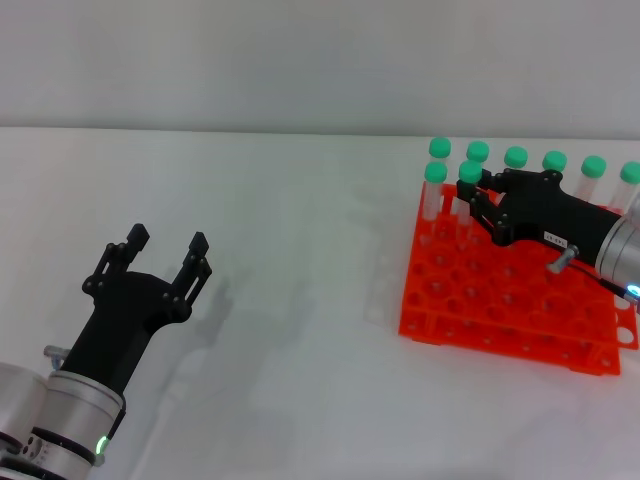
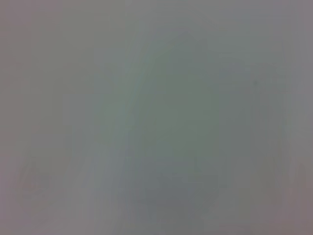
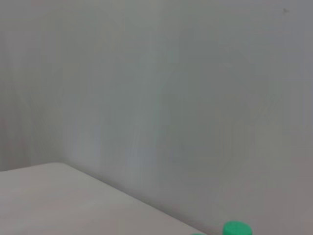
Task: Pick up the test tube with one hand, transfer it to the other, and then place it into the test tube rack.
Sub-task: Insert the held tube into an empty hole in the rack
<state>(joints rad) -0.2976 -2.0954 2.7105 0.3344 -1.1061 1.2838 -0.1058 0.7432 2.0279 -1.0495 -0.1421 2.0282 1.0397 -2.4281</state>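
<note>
The orange-red test tube rack (image 1: 500, 300) stands on the white table at the right. My right gripper (image 1: 473, 200) reaches in from the right over the rack's back left part. It is shut on a green-capped test tube (image 1: 470, 173) just under the cap. That tube stands upright in a rack hole, level with its neighbour (image 1: 435, 172). One green cap (image 3: 237, 228) shows at the edge of the right wrist view. My left gripper (image 1: 166, 240) is open and empty above the table at the lower left.
Several more green-capped tubes (image 1: 516, 157) stand in the rack's back row. The white table (image 1: 300, 300) lies between the two arms, with a pale wall (image 1: 300, 60) behind it. The left wrist view shows only a plain grey surface.
</note>
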